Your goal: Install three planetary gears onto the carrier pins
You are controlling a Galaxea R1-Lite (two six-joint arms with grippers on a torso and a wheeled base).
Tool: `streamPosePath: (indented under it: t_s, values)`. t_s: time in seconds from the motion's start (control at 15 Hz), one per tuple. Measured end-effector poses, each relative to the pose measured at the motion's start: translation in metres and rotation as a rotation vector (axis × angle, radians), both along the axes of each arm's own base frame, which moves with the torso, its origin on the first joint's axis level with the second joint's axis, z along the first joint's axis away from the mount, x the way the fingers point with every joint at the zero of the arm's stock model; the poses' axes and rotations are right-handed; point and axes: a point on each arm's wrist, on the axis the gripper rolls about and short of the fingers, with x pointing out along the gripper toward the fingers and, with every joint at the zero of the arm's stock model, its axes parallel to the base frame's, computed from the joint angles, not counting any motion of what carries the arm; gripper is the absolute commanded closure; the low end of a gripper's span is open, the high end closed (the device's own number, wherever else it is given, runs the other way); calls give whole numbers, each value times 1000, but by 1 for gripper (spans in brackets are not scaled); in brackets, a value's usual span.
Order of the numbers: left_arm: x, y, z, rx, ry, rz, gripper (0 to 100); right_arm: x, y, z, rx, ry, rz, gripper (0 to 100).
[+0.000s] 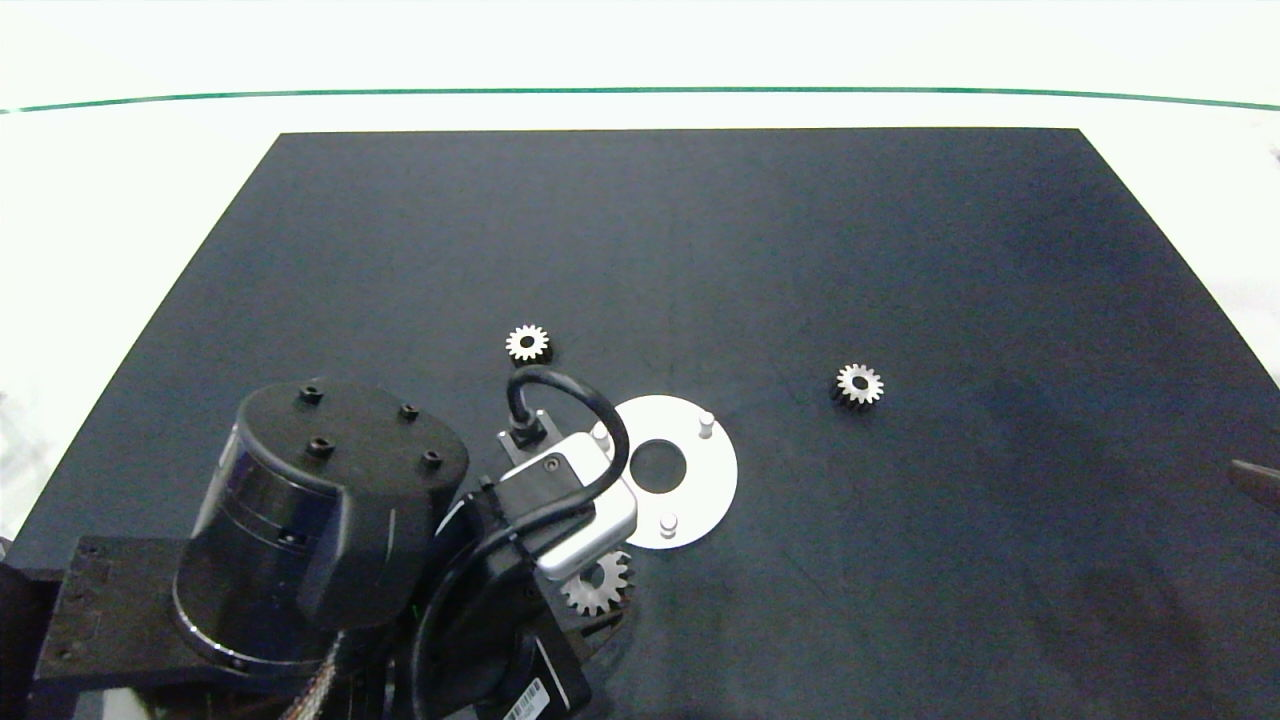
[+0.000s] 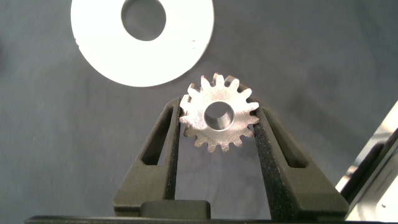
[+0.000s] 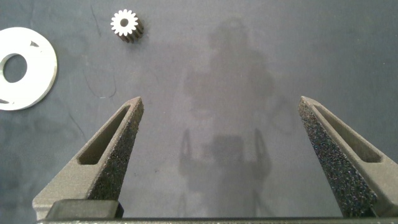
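Observation:
A white ring-shaped disc [image 1: 700, 490] lies mid-mat with three carrier pins [image 1: 706, 424] standing on it, all bare. My left gripper [image 2: 219, 121] is shut on one silver planetary gear [image 2: 219, 116], held flat between the fingers just beside the disc's near edge [image 2: 143, 62]; in the head view this gear [image 1: 598, 583] peeks out under the wrist. A second gear [image 1: 527, 343] lies on the mat beyond the disc, a third [image 1: 859, 384] to its right, also seen as the gear [image 3: 126, 25] ahead of my right gripper [image 3: 221, 115], which is open and empty at the mat's right edge.
The black mat [image 1: 900, 250] covers the table, with a white surface and a green line beyond it. The left arm's bulky wrist [image 1: 330, 510] hides the mat's near-left corner. The right arm shows only as a tip [image 1: 1258, 482] at the right edge.

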Motion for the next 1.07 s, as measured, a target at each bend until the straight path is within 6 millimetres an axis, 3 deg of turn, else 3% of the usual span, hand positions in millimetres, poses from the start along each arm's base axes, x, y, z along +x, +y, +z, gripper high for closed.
streamPosePath:
  t_s: [1.07]
  values:
    - [18,-42,-1,108,-86,-74,78,-6,0,0,3,-6,-1,0]
